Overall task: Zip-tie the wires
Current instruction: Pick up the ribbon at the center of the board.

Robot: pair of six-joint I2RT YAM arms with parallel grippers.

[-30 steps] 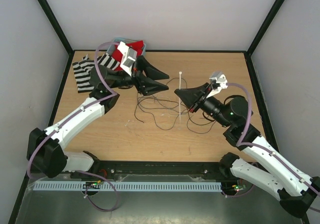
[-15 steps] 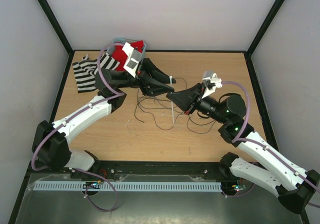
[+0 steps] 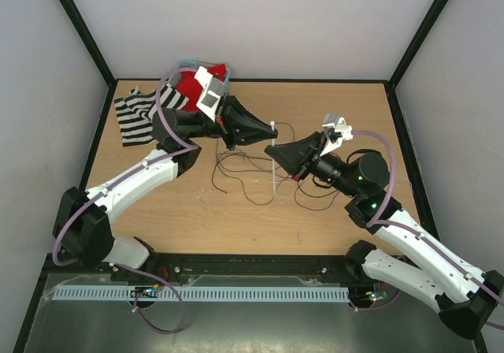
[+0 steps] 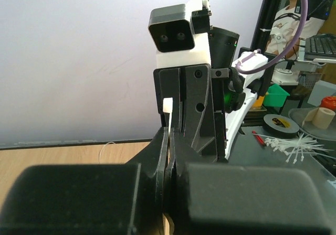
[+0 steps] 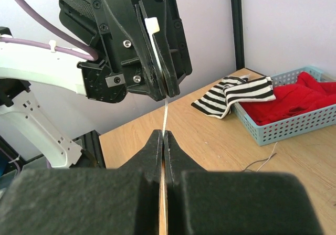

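1. The zip tie (image 3: 273,181) stands roughly upright above the middle of the table (image 3: 346,117), head at the top and tail pointing down. Whether the tail touches the board cannot be told.
2. The left gripper (image 3: 270,135) is pinched fully closed on the strip just under the head. The right gripper (image 3: 270,154) is nipped shut on it slightly lower, so the two tips almost meet.
3. The wires (image 3: 240,172) lie in loose curls on the table under and around the tail, ungathered, with no tie around them.
4. With two grips this close, pulling or twisting would probably kink the strip. One hand should release before the other moves.
5. Keep the strip flat between the pads, so the head stays turned for threading.
6. Sliding the tail beneath the strands likely calls for a low, slow pass.
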